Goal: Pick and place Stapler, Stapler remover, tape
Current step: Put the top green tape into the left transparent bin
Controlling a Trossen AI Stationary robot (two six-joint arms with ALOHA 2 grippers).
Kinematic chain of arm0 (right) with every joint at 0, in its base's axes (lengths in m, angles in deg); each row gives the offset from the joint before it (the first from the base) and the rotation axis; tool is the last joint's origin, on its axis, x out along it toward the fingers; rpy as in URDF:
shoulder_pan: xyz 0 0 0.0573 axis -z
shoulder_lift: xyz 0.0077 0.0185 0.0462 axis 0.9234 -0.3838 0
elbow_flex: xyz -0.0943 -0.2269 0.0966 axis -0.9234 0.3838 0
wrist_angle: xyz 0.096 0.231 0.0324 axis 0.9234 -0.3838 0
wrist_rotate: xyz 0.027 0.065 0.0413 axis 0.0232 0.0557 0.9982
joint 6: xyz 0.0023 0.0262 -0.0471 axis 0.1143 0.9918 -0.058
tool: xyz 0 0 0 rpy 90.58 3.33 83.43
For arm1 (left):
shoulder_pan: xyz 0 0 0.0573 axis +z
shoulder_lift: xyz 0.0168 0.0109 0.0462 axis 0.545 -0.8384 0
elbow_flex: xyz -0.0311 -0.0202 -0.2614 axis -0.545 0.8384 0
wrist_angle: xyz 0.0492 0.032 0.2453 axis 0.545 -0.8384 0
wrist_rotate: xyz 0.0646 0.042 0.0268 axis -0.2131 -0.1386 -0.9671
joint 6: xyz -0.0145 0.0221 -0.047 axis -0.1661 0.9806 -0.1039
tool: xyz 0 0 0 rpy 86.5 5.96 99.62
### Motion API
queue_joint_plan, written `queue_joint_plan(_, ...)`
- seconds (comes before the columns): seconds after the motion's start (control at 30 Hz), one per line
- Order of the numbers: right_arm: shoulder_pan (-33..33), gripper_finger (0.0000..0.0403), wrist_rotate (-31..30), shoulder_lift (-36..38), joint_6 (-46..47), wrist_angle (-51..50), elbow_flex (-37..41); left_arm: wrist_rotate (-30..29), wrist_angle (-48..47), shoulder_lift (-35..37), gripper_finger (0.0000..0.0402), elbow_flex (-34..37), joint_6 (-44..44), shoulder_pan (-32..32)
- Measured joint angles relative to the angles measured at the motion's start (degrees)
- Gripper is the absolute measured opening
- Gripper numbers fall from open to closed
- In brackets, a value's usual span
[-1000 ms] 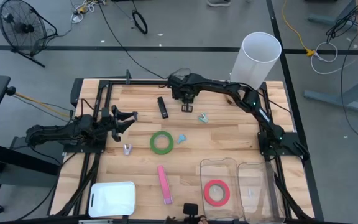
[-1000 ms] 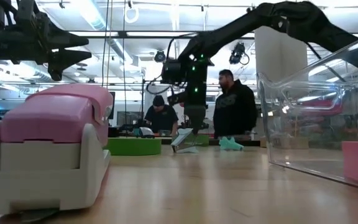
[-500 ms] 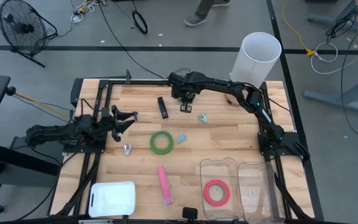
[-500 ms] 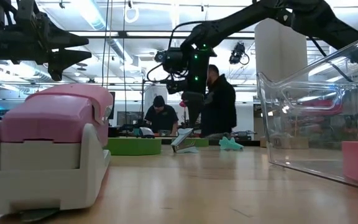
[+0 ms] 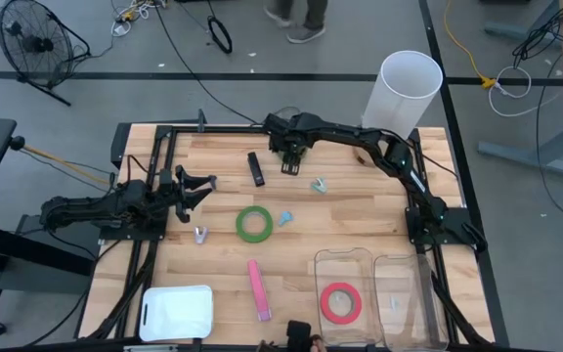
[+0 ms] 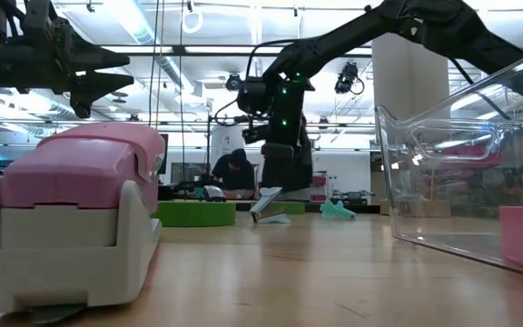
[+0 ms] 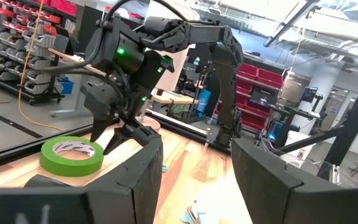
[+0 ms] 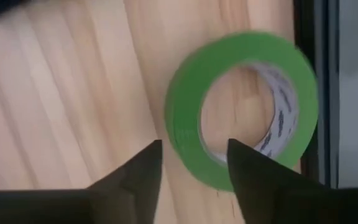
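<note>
1. the right gripper hangs over the far part of the worktop, near its far edge, its fingers parted with nothing between them.
2. just below those fingers a green tape roll lies flat on the wood; one finger points at the rim, the other at the open centre. in the high view the arm hides this roll.
3. a second green tape roll lies flat near the middle of the worktop.
4. the red-pink tape roll lies in a clear bin at the near edge, toward the right corner.
5. a pink stapler lies near the near edge, between the bin and a white tray at the near left corner.
6. a black stapler lies just beside the right gripper, apart from it.
7. the left gripper waits at the left edge, fingers spread, holding nothing.
</note>
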Motion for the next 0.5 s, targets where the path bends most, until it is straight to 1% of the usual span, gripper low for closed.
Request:
queue_joint_plan(0.1,0.07,0.0219,-0.09,-0.74,-0.15,-0.05,-0.01,0.0,0.0,0.01,0.0195,0.0,-0.01,0.0)
queue_joint_plan(0.2,0.16,0.0239,0.41,-1.99,-0.07,0.44,0.01,-0.02,0.0,-0.01,0.0195,0.0,-0.01,0.0)
queue_joint_plan(0.37,0.16,0.025,-1.87,-3.78,-3.23,1.68,0.19,0.02,-0.04,-0.01,0.0195,0.0,0.02,0.0)
queue_joint_plan(0.43,0.16,0.0251,-2.5,-3.66,-3.08,4.14,0.14,0.0,-0.03,0.01,0.0195,0.0,0.01,0.0)
queue_joint_plan(0.5,0.4,0.0251,-0.45,-3.58,-2.59,4.58,0.05,-0.01,-0.02,-0.01,0.0195,0.0,0.01,0.0)
